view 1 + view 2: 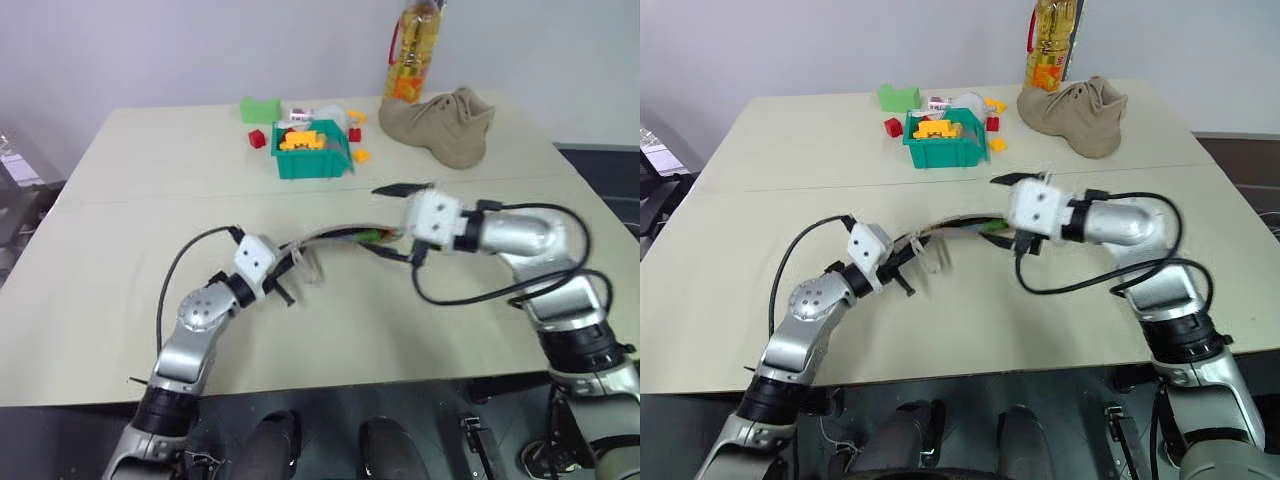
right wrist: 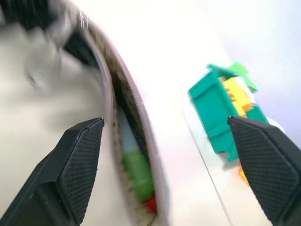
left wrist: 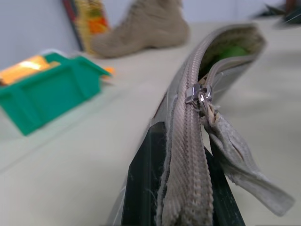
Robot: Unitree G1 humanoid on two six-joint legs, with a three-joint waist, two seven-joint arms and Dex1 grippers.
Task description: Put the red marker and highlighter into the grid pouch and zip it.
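We find the left gripper (image 1: 902, 268) clamped on the pouch (image 3: 188, 155), right gripper (image 2: 164, 155) spread wide, holding nothing. The highlighter (image 2: 138, 173) and marker (image 2: 150, 204) sit near the open mouth; in our judgement they could slip out if the pouch tips before zipping

grid pouch (image 3: 188, 155): near end hidden between the clamped left jaws, grid lines not discernible
highlighter (image 2: 137, 170): below the wide right jaws, only green body and pale cap visible through the zipper gap
red marker (image 2: 150, 204): just a red tip showing, barrel hidden inside
green bin (image 2: 221, 113): blurred beyond the right jaws
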